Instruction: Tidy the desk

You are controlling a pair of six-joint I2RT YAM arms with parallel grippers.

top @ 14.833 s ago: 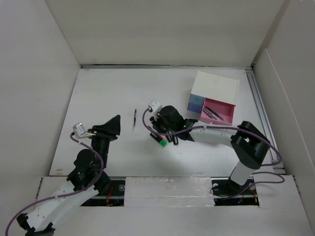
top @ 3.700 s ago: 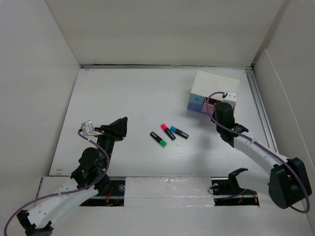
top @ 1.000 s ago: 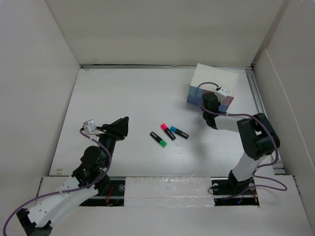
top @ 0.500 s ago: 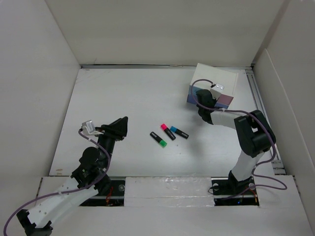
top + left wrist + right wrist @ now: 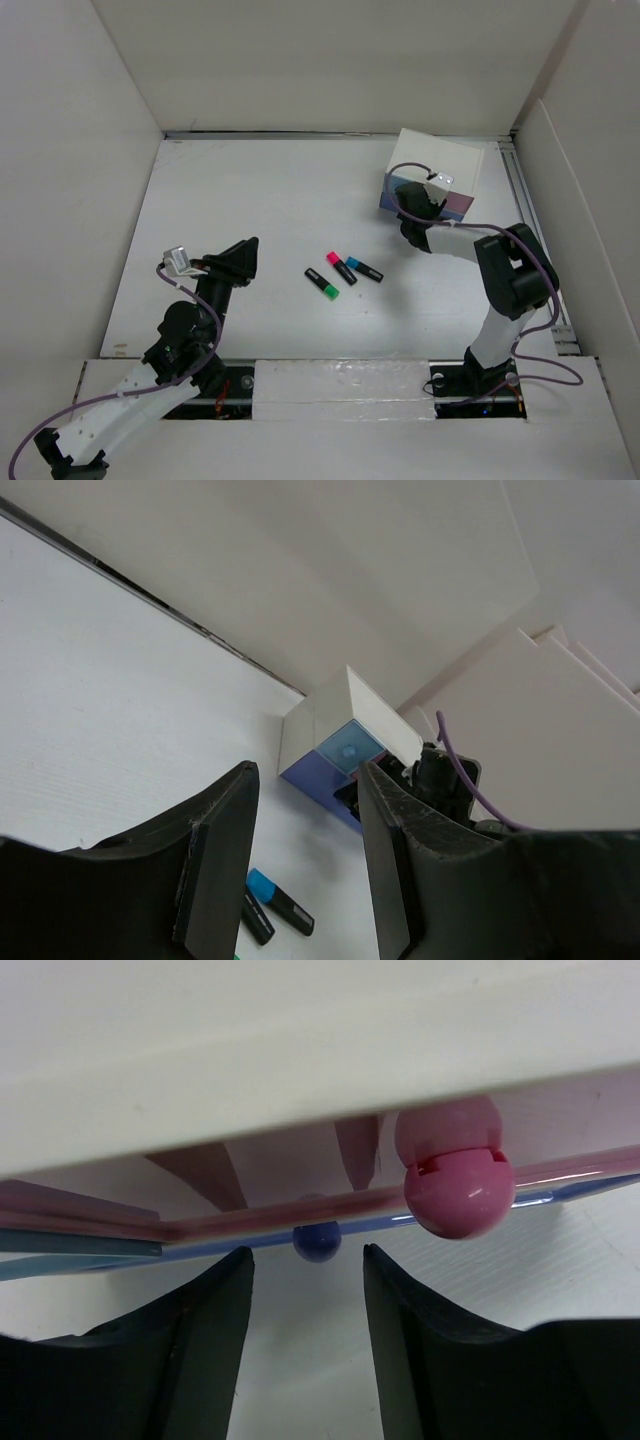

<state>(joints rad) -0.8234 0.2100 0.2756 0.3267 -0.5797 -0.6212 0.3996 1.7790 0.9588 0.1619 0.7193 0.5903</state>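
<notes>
The desk [image 5: 230,190] fills the floor of the white-walled bay and carries everything. At its 8 o'clock the left end effector [image 5: 305,780] hovers much where it was a few seconds ago, fingers moderately apart and holding nothing.

Near the centre, the green highlighter [image 5: 322,285], pink highlighter [image 5: 339,268] and blue highlighter [image 5: 364,269] lie close together, unmoved over the last seconds. They are likely the tidying left to do.

The real change is at 2 o'clock. The pink drawer [image 5: 455,207] of the drawer box [image 5: 440,170], which stood pulled out with slim pens showing inside, now looks pushed in. The loose pen that lay on the desk is gone from view. The box has also moved back a little during the push. The right end effector [image 5: 308,1255] has swung across from the highlighters and now sits right at the box front. Its fingers are spread and empty, with the blue knob [image 5: 317,1241] beyond the gap and the pink knob [image 5: 458,1185] off to one side.

Hard to make out:
- The right wrist view is too close to say whether the drawer front is fully flush.
- From above, the wrist hides the fingertips, so contact with the box cannot be confirmed.
- The drawer's contents are out of sight.
- The left wrist view shows only part of the highlighters.
</notes>
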